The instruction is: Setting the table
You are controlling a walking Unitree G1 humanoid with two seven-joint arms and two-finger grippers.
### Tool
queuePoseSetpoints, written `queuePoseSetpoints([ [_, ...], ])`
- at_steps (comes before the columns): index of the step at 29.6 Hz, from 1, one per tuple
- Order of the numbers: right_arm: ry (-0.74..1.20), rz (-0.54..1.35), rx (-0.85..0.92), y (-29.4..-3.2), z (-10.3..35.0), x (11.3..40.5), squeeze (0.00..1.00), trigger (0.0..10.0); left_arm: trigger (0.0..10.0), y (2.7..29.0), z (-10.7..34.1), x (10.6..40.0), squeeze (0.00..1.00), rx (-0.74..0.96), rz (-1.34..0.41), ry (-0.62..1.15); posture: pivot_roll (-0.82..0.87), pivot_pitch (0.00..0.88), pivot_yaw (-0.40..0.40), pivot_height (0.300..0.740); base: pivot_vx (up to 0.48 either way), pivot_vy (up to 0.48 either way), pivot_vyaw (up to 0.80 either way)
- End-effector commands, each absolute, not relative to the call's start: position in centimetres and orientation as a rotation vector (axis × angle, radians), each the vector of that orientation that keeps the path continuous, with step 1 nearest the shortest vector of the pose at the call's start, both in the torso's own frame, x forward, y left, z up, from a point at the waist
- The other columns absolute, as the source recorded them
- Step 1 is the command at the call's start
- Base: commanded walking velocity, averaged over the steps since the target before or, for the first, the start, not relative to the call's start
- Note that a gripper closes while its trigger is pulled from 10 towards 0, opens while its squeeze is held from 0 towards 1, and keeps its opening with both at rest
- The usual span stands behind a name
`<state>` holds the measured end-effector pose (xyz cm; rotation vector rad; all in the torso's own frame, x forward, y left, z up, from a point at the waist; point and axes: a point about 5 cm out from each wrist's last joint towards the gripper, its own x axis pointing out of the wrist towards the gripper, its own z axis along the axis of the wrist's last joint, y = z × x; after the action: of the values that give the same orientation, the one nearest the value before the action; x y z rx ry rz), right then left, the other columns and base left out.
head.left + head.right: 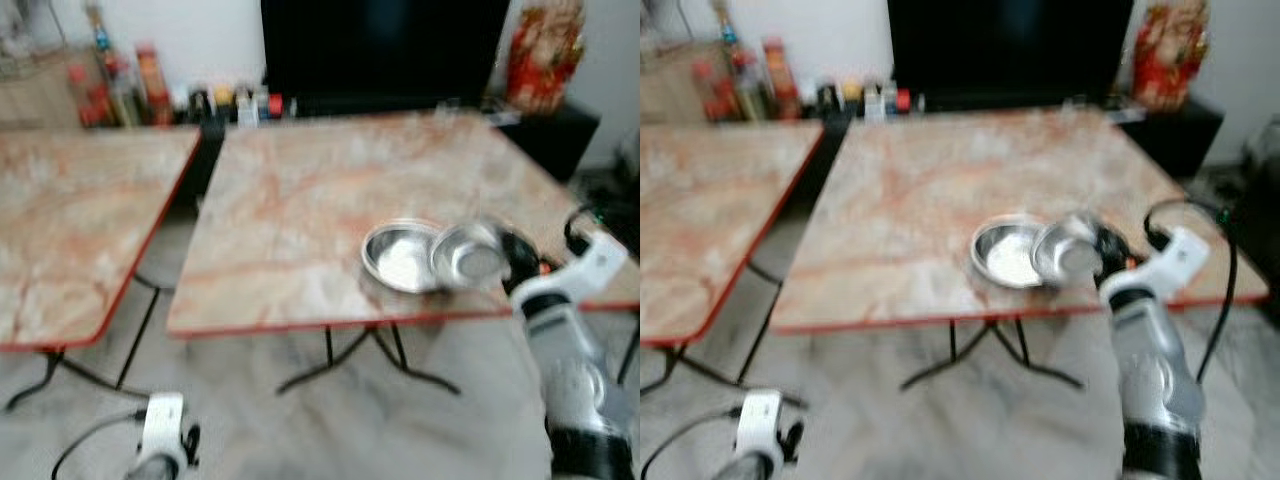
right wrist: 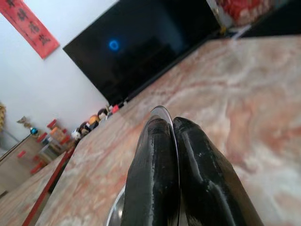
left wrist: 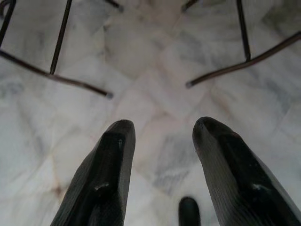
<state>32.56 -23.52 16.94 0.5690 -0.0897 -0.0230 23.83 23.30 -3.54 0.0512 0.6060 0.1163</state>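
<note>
Standing beside a second one, the marble counter (image 1: pixel 300 200) is carrying a steel plate (image 1: pixel 400 258) near its front edge. Behind the counter, a dark TV (image 1: pixel 385 45) is leaning against the wall, with bottles (image 1: pixel 120 85) to its left. Tilting over the plate's right rim, a bowl (image 1: pixel 470 257) is being clamped by the right pincer (image 2: pixel 175 136), fingers pressed on its rim. Below the counter, the left pincer (image 3: pixel 162 136) is hanging spread apart over the floor (image 3: pixel 150 70).
</note>
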Motion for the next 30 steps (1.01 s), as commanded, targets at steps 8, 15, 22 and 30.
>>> queuePoseSetpoints([
  [8,-0.098,0.013,0.54,-22.9,17.5,32.9,0.0,10.0,10.0,23.7,-3.7,23.5,0.0,0.054,0.129,0.619,-0.04,0.021,-0.006,0.74,0.135,0.0,0.17],
  [15,-0.082,0.009,0.556,-22.6,17.3,33.4,0.0,10.0,10.0,23.8,-3.4,23.9,0.0,0.053,0.137,0.611,-0.03,0.0,-0.006,0.74,0.275,0.0,0.42],
  [22,-0.094,-0.003,0.556,-22.8,17.6,33.8,0.0,10.0,10.0,23.8,-2.9,24.7,0.0,0.049,0.142,0.598,-0.04,0.0,0.001,0.74,0.037,0.0,0.0],
  [30,-0.132,-0.081,0.527,-24.8,17.4,31.9,0.0,10.0,10.0,24.8,-3.3,23.8,0.0,0.056,0.158,0.624,-0.07,0.0,0.034,0.74,0.0,0.0,0.0],
])
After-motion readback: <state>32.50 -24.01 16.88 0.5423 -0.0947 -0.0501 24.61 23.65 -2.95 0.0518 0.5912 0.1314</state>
